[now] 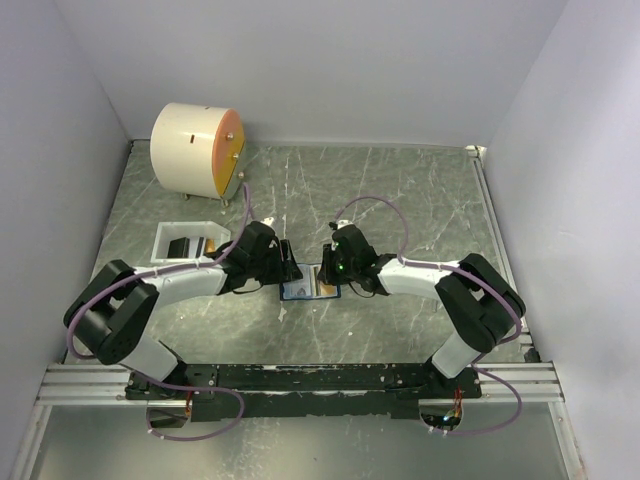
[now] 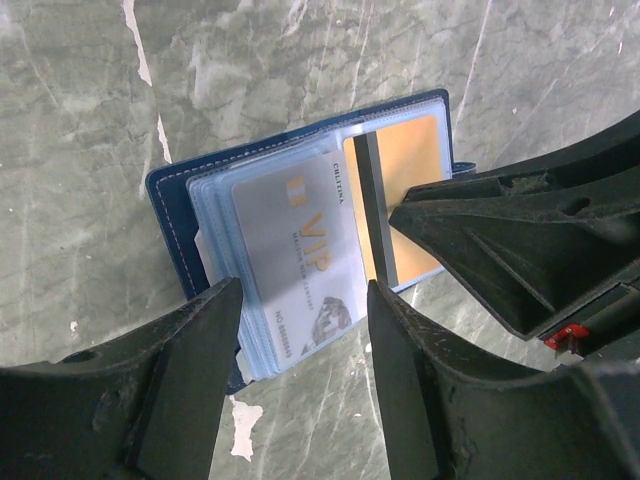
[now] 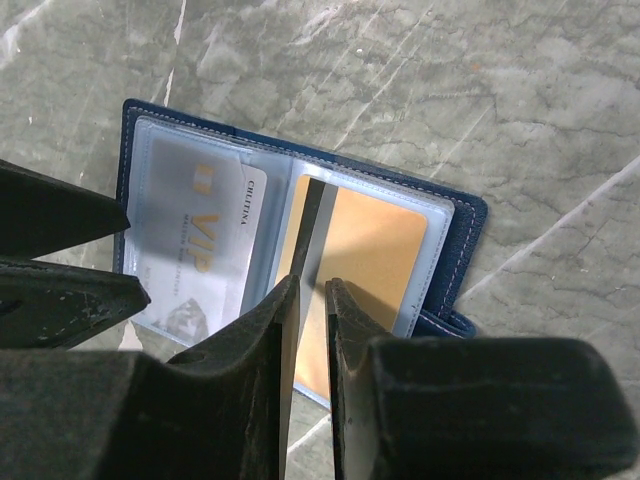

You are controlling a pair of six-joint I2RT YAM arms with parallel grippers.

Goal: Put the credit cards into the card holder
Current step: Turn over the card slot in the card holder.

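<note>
- Table [image 1: 400, 190]: grey-green marbled top, carrying every item listed.
- Cylinder [image 1: 190, 150]: cream body, orange face turned rightward, at the far left corner.
- Left gripper [image 2: 303, 300]: fingers released and spread wide, straddling the left stack of clear sleeves in the card holder [image 2: 175, 215]; nothing grasped.
- Right gripper [image 3: 312, 290]: fingers clenched to a thin slit, tips on the dark stripe of the orange card [image 3: 370, 260]; no hold on it is discernible.
- Tray [image 1: 163, 240]: white, left of the left gripper, with a dark card [image 1: 185, 247] inside.
- Card holder: navy, lying open at table centre between both grippers.
- Orange card: under the right-hand clear sleeve.
- VIP card [image 2: 300, 260]: pale, in the left sleeves.
</note>
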